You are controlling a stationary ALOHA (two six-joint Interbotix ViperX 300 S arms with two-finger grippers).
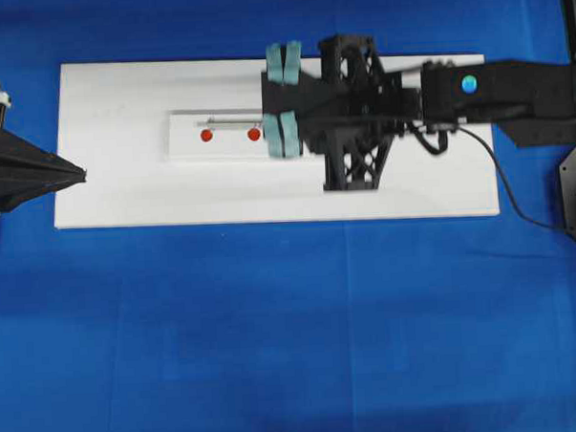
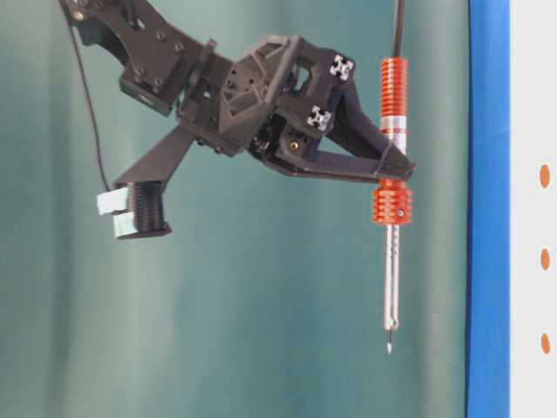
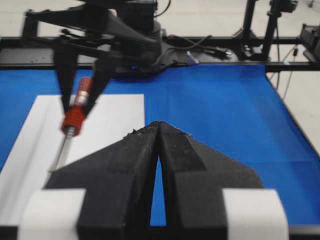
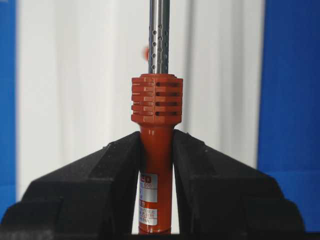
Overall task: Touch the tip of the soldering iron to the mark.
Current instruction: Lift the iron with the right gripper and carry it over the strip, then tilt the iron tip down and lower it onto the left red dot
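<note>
Grasp done: right gripper [image 4: 156, 150] clamped on soldering iron [image 4: 156, 107] by the orange handle, held clear above white board [image 1: 125, 199]. Tip [image 2: 389, 347] in the air, touching nothing. From overhead, shaft lying near the two red marks [image 1: 206, 135], alignment hard to judge, probably not yet on either. Left: lowering and touching. Left gripper [image 3: 159, 131] pinched closed, empty, parked at the board's edge.

You had one camera straight overhead, one side-on at desk level, and a close one on each wrist looking along its jaws; all four caught the orange-red ribbed soldering iron [image 2: 392, 139].
</note>
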